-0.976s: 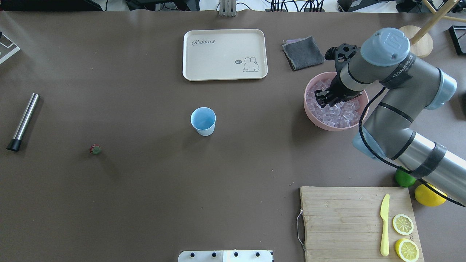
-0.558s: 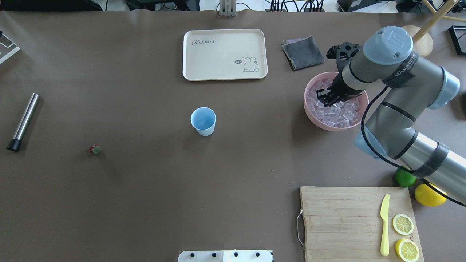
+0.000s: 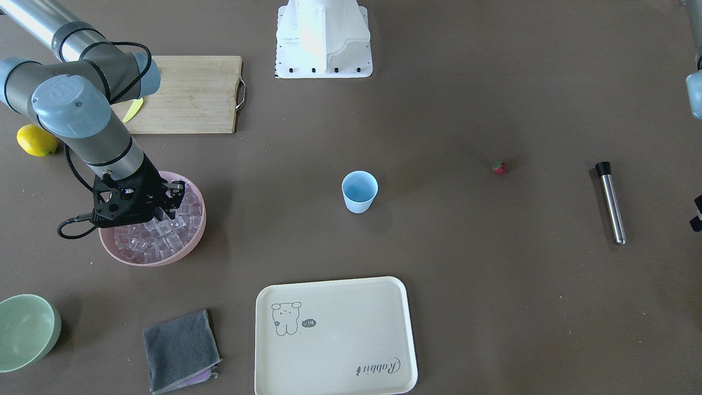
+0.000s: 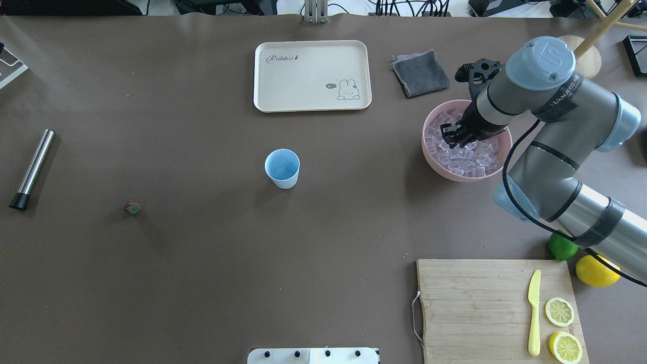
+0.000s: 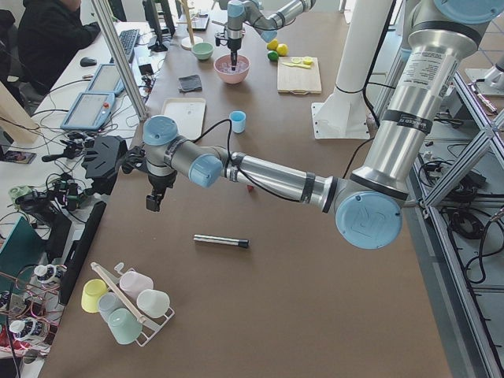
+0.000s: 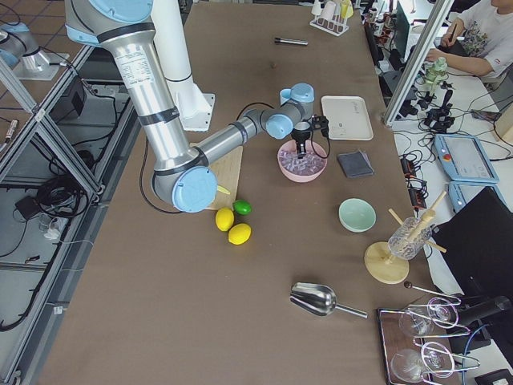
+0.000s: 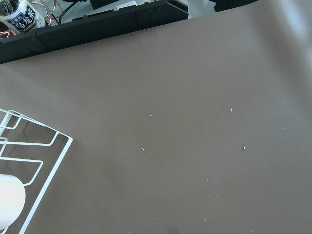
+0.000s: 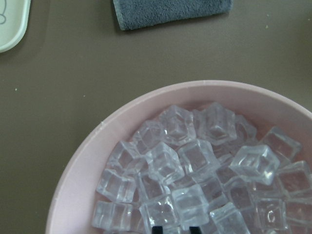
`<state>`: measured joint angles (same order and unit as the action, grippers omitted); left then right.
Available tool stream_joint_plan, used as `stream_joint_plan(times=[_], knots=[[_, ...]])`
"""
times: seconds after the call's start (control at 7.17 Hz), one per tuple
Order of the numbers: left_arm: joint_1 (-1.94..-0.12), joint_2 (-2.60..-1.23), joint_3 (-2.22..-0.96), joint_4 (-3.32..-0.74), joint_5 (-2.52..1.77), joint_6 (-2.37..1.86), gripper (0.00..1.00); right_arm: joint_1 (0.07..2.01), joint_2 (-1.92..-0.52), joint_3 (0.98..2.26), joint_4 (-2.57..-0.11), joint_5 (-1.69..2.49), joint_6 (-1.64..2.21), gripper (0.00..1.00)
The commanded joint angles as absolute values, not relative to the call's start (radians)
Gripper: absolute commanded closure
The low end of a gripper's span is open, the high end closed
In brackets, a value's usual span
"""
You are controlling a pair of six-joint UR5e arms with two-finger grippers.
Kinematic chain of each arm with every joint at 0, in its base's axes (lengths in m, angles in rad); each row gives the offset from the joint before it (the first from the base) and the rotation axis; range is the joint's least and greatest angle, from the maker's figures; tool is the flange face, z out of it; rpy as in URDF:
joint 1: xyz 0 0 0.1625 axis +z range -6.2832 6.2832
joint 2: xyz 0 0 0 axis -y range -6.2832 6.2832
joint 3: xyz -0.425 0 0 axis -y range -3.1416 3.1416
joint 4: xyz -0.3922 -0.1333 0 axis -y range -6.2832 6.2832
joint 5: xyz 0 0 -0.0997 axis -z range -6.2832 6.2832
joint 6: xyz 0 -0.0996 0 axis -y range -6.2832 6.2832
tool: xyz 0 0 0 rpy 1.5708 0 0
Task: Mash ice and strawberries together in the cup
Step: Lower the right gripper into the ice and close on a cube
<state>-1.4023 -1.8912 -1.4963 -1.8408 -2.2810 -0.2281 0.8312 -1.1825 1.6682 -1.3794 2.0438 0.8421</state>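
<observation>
The right gripper reaches down into a pink bowl heaped with clear ice cubes, well off to the robot's right of the light blue cup. Its fingertips stand narrowly apart among the cubes; whether a cube sits between them cannot be told. The cup stands upright and looks empty. The small red strawberry lies on the table well to the cup's left, slightly nearer the robot. The left gripper hangs far out beyond that side; it is spread wide open.

Risks, as judged: the slick, loosely piled cubes may squirt from the fingers or scatter over the rim. The light cup could tip if nudged at its rim.
</observation>
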Motion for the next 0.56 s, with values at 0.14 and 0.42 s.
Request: stream_joint_plan(times=[0.14, 0.42], knots=[[-1.402, -1.891, -1.494, -1.841, -2.281, -0.227, 0.03, 0.825, -1.18, 1.661, -1.379, 2.042, 0.842, 0.37], [-1.402, -1.891, -1.488, -1.841, -2.281, -0.227, 0.03, 0.816, -1.177, 1.658, -1.379, 2.037, 0.842, 0.38]])
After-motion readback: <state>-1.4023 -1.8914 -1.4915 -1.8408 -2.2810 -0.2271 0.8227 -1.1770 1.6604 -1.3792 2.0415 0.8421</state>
